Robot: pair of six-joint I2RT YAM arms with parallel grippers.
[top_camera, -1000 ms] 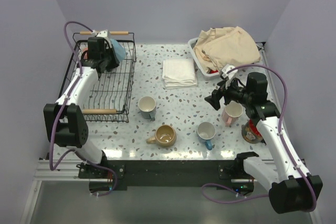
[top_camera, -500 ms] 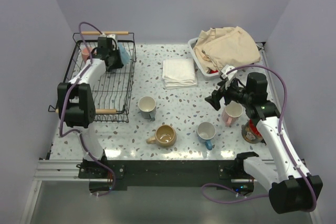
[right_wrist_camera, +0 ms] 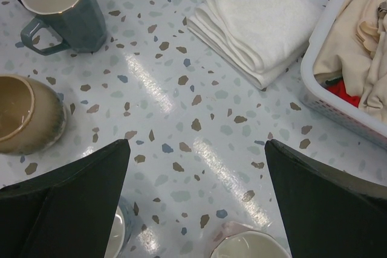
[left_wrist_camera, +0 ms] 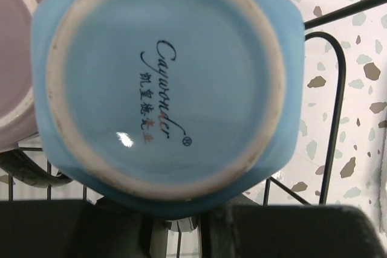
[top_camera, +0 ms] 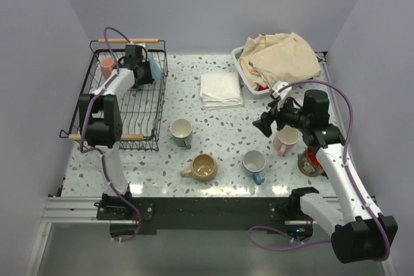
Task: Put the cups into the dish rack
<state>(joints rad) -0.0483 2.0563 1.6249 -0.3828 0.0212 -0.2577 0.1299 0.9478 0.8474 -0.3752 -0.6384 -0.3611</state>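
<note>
The dish rack [top_camera: 129, 105] is a black wire basket at the far left. My left gripper [top_camera: 139, 70] reaches into its far end and is shut on the light blue cup [top_camera: 154, 66], whose base fills the left wrist view [left_wrist_camera: 166, 83] above the gripper [left_wrist_camera: 202, 225]. A pink cup [top_camera: 107, 66] stands in the rack's far left corner. A mauve-looking cup [left_wrist_camera: 12, 52] touches the blue one. My right gripper [top_camera: 268, 123] is open and empty above the table [right_wrist_camera: 196, 143], beside the pale pink cup [top_camera: 286, 139]. The grey-teal cup [top_camera: 181, 132], tan cup [top_camera: 202, 167], blue-handled white cup [top_camera: 254, 163] and dark patterned cup [top_camera: 312, 161] stand on the table.
A folded white towel [top_camera: 221, 90] lies mid-table at the back. A white tub [top_camera: 249, 82] with beige cloth stands at the back right. In the right wrist view the grey-teal cup [right_wrist_camera: 57, 7] and tan cup [right_wrist_camera: 27, 113] are on the left, the tub [right_wrist_camera: 329, 83] on the right.
My left arm has swung its elbow inward and carried the light blue cup slightly right within the rack's far end, uncovering the pink cup. The right arm has not moved.
</note>
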